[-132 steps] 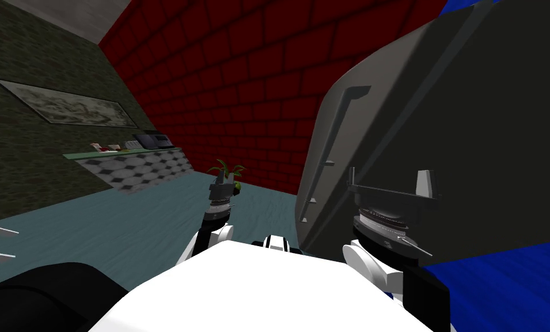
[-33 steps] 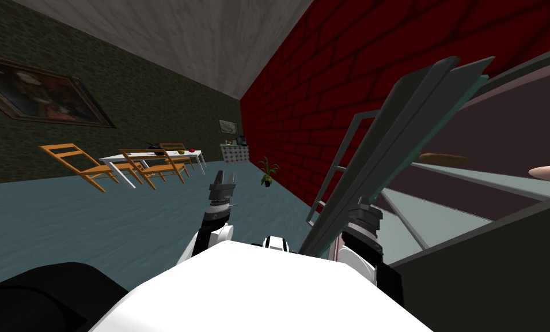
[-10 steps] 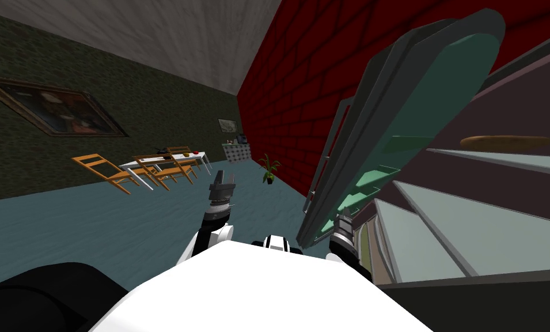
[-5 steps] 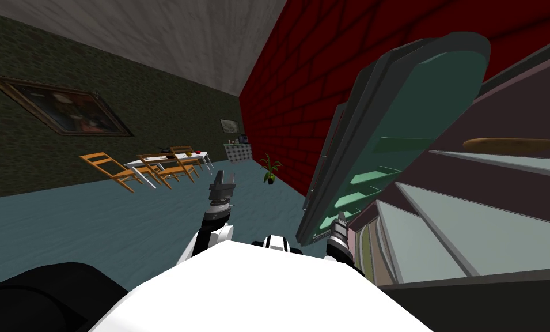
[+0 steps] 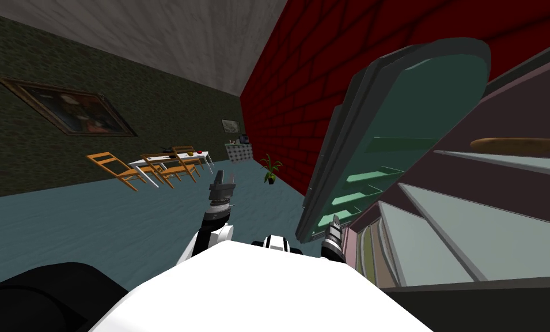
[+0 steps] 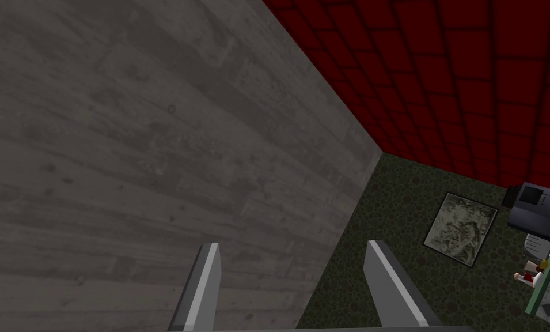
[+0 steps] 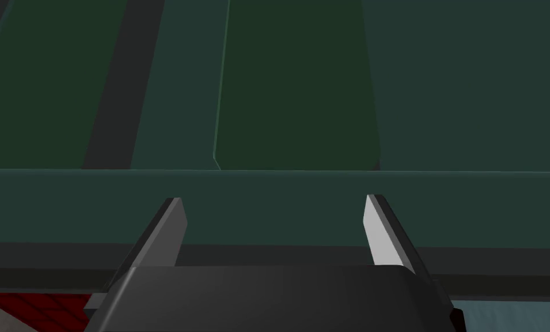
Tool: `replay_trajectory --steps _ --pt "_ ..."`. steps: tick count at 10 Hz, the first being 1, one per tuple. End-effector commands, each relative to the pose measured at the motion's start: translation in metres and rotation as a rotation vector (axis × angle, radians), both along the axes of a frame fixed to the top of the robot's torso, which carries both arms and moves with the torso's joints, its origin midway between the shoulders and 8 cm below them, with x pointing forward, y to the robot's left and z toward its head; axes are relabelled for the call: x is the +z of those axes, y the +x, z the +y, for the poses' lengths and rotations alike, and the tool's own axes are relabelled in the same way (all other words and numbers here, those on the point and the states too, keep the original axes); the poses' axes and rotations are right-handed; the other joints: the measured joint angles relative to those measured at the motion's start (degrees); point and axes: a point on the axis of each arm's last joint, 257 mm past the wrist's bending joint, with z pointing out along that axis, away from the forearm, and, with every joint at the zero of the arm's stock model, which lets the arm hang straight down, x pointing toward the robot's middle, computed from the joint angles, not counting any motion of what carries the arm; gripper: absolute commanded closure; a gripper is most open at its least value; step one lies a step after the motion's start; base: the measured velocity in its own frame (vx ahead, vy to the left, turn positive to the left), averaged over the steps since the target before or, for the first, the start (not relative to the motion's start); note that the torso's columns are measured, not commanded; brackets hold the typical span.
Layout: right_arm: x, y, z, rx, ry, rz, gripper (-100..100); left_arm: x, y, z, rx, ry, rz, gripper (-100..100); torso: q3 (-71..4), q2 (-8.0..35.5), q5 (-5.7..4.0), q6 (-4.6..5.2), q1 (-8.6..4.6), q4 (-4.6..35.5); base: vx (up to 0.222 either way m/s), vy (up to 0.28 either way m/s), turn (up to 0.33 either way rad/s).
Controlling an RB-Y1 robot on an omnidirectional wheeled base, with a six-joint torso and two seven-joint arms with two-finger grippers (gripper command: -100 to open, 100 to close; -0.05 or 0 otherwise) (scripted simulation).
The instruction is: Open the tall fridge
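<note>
Green-lined door point(image 5: 394, 132) of the fridge point(image 5: 521, 109), on my right, stands wide open, so the job looks all but done. Right gripper point(image 7: 273, 200) faces its inner side, fingers apart and empty. Left gripper point(image 6: 292, 244) is idle, fingers apart.

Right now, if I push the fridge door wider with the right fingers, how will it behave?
The fridge door is a thick slab, so it should stay stiff and swing on its hinge, not flex. Its door shelves look bare, so probably no load shifts. The open right gripper faces its flat, smooth inner side, so the fingers may slide.
</note>
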Motion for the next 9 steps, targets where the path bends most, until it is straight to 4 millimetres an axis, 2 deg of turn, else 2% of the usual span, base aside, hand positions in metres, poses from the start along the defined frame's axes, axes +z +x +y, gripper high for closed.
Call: replay_trajectory --steps 1,3,4,9 --pt "0.0 0.0 0.0 0.0 0.0 0.0 100 0.0 0.0 0.0 0.0 0.0 0.0 0 0.0 0.0 -0.01 0.0 -0.01 0.0 0.0 0.0 0.0" --pt "0.002 -0.004 -0.008 -0.042 -0.001 -0.003 100 0.0 0.0 0.0 0.0 0.0 0.0 0 -0.2 -0.3 0.02 0.0 0.12 -0.1 0.159 0.089 -0.065" --pt "0.003 -0.007 -0.013 -0.062 -0.001 -0.003 100 0.0 0.0 0.0 0.0 0.0 0.0 0 -0.3 -0.5 0.09 -0.01 0.4 -0.1 0.28 0.138 -0.084" --pt "0.005 -0.021 -0.032 -0.167 -0.001 -0.003 100 0.0 0.0 0.0 0.0 0.0 0.0 0 0.0 0.0 -0.01 -0.02 -0.03 0.0 0.266 0.163 -0.07"
